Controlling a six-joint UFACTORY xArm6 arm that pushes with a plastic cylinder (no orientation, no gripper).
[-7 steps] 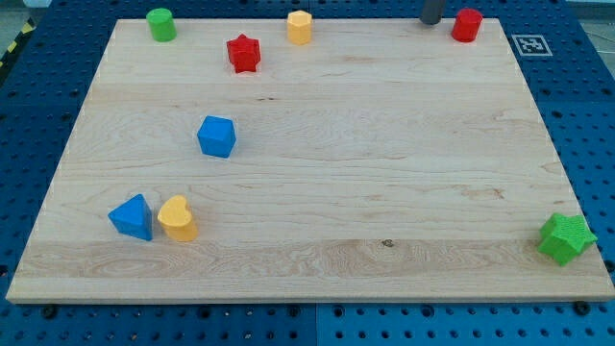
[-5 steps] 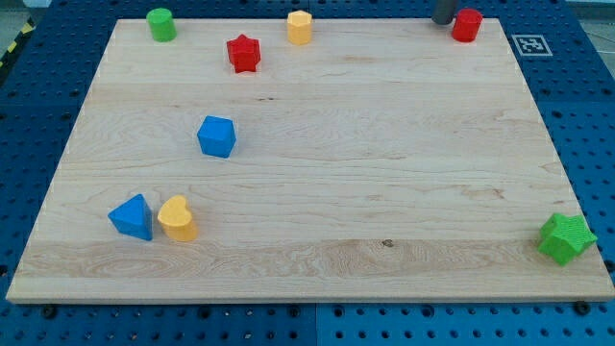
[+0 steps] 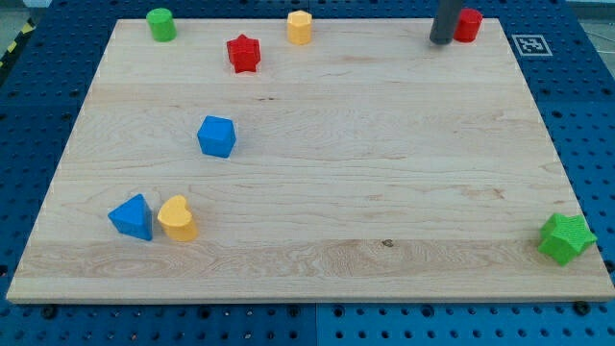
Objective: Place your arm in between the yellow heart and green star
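The wooden board [image 3: 317, 192] fills nearly the whole view, lying on a blue perforated table [image 3: 586, 115]; a small black-and-white marker tag [image 3: 529, 44] sits just off the board's top right corner, probably there as a reference for the camera.

The green star [image 3: 565, 238] sits at the bottom right corner, close to the right edge. The yellow heart [image 3: 178, 217] lies near the bottom left corner, touching or all but touching a blue triangular block [image 3: 132, 216] on its left. Star and heart are well apart, so the target gap is the long bare stretch along the bottom edge.

A blue cube-like block [image 3: 217, 135] sits left of centre. Along the top edge lie a red star [image 3: 244, 53], a yellow block [image 3: 300, 27], a green cylinder [image 3: 160, 24] by the top left corner and a red cylinder [image 3: 469, 25] near the top right.

The rod has no fingers and holds nothing; the tip [image 3: 441, 41] rests at the top edge, just left of the red cylinder, far from both task blocks.
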